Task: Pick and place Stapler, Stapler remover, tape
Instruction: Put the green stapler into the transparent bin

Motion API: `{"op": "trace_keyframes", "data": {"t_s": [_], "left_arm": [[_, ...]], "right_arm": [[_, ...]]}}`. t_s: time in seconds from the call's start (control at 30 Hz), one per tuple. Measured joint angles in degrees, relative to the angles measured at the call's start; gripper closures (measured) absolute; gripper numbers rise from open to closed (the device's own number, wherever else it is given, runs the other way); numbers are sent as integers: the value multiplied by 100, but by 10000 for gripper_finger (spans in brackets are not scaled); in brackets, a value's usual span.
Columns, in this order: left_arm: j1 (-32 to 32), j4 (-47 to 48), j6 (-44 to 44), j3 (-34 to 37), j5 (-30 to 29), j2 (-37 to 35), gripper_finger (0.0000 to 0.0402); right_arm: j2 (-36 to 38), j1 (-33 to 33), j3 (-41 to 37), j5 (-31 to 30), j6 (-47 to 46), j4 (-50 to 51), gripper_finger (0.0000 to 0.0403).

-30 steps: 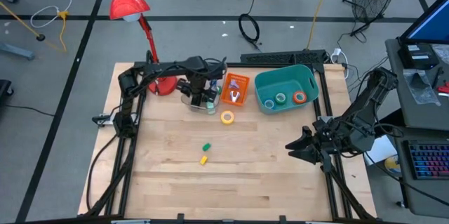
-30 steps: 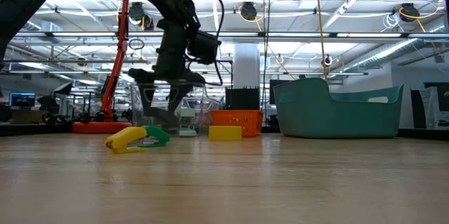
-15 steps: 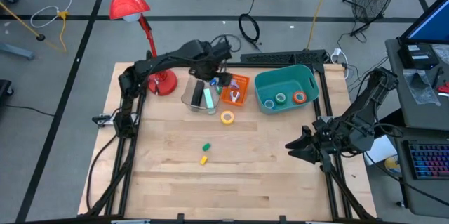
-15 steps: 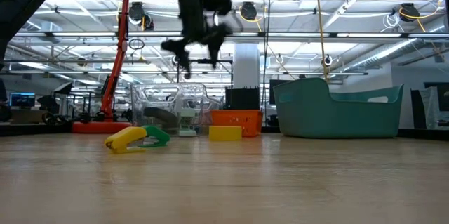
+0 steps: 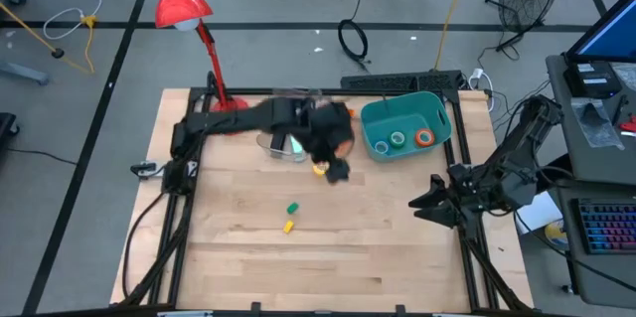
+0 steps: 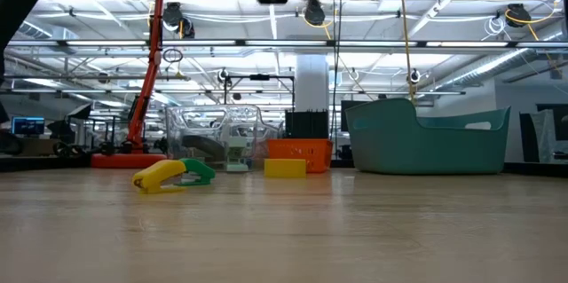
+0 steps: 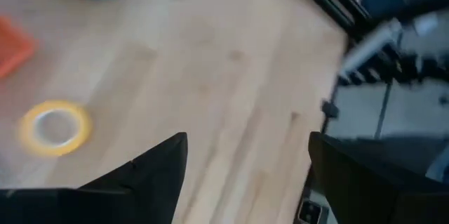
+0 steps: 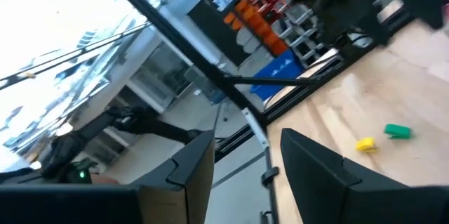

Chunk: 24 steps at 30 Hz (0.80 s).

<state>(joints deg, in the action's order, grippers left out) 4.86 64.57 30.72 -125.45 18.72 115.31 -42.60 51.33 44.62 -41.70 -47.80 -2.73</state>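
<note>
Left end effector (image 5: pixel 336 163) is above the worktop (image 5: pixel 238 257), raised off the surface, fingers (image 7: pixel 151 175) spread wide with nothing between them. The yellow tape roll (image 7: pixel 55 127) lies flat on the wood just ahead of and below it — not touched. In the high view this roll is mostly covered by the arm.

Beside the left end effector, toward the right arm, stands the teal bin (image 5: pixel 437 108); it holds the blue tape roll (image 5: pixel 381 144), the green tape roll (image 5: pixel 397 139) and the orange tape roll (image 5: pixel 424 138). Behind the left end effector sit an orange box (image 6: pixel 298 151) and a clear container (image 6: pixel 217 137).

Nearer the front edge, well apart from both end effectors: a small green stapler (image 5: pixel 292 209) and a small yellow stapler (image 5: pixel 289 227).

Right end effector (image 5: pixel 422 204) waits at the worktop's right edge — fingers (image 8: pixel 189 168) apart, empty.
</note>
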Motion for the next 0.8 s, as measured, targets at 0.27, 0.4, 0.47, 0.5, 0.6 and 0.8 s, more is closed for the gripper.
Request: {"op": "trace_keyframes", "data": {"t_s": [0.27,0.4,0.47,0.5,0.6,0.8], "left_arm": [[-1295,-1557,670,0,-171,2,105],[-1842,-2688,829,0,-87,2,105],[-2077,-3246,1068,0,-172,2,105],[-2186,-3525,1170,0,-221,2,105],[-2460,-4184,1431,0,-506,2,105],[-2895,-4278,1991,0,-1316,9,105]], "right_arm": [[217,13,0,447,56,110,245],[254,13,0,677,56,147,245],[259,13,0,796,56,138,245],[261,13,0,887,54,145,245],[259,13,0,1045,55,146,245],[259,13,0,1377,51,146,245]]}}
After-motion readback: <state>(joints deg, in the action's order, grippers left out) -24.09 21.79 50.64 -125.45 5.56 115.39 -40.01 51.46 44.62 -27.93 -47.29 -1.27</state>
